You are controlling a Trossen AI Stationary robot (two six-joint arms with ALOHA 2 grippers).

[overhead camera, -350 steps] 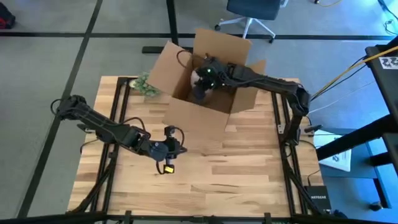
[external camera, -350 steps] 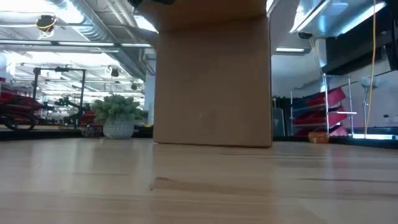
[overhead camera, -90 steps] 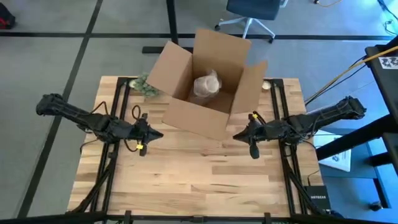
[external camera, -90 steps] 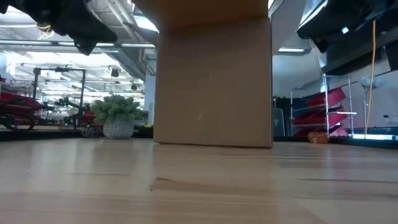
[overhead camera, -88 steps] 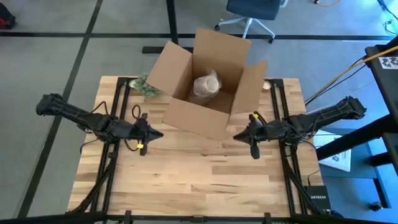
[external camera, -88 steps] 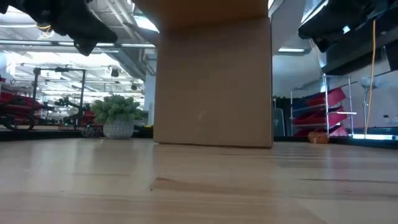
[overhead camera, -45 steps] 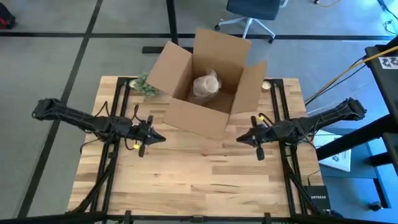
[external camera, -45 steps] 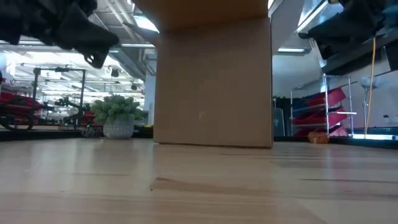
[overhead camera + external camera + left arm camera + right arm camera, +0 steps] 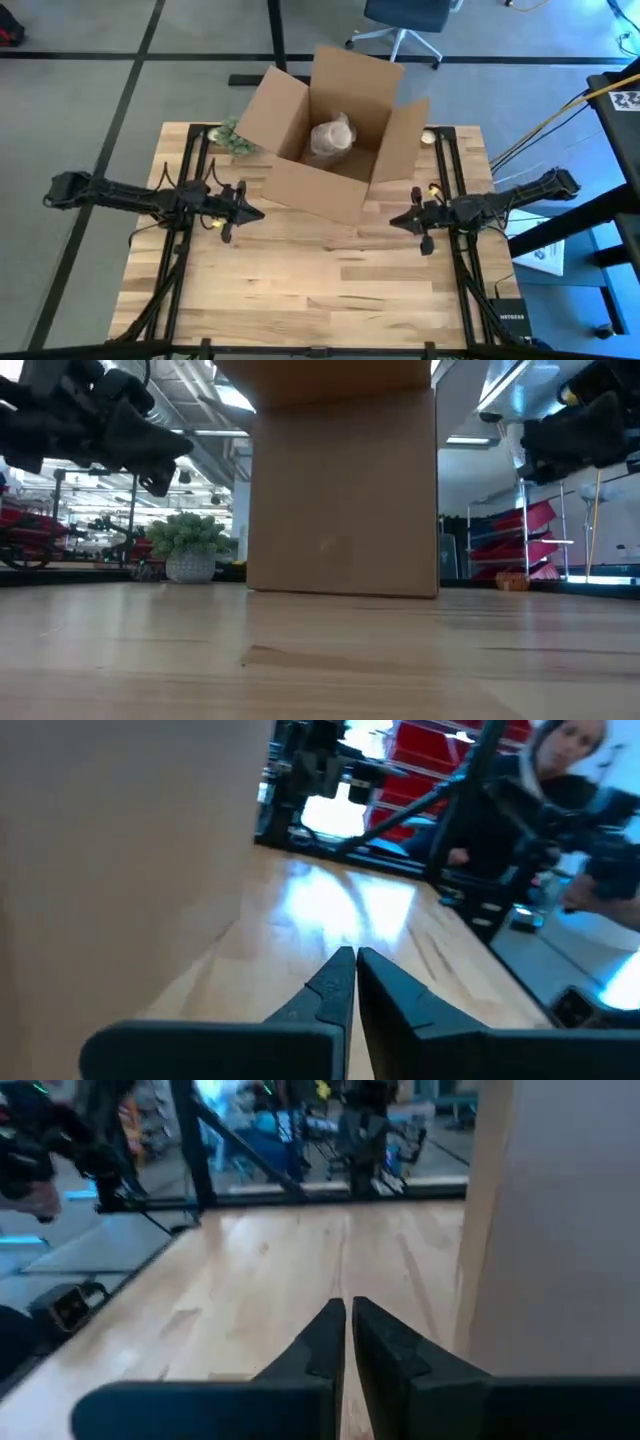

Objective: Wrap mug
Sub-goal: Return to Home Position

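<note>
A mug wrapped in pale paper (image 9: 332, 136) sits on the floor of an open cardboard box (image 9: 330, 175) at the table's far middle. My left gripper (image 9: 262, 213) hovers shut over the table left of the box, holding nothing; in its wrist view the fingertips (image 9: 353, 958) meet beside the box wall (image 9: 120, 870). My right gripper (image 9: 392, 222) hovers shut right of the box, also holding nothing, its fingertips (image 9: 347, 1306) together beside the box wall (image 9: 560, 1230).
A small potted plant (image 9: 233, 140) stands on the table behind the box's left flap, also seen as the plant (image 9: 188, 545) in the low view. A small round object (image 9: 429, 137) lies at the far right corner. Bare wood (image 9: 320, 290) stretches across the near half. A person (image 9: 565, 760) shows beyond the table.
Both arms have drawn back outward: my left gripper toward the table's left edge, my right gripper toward the right edge, each stretching level and sinking lower. The wrapped mug and the box have stayed where they were.
</note>
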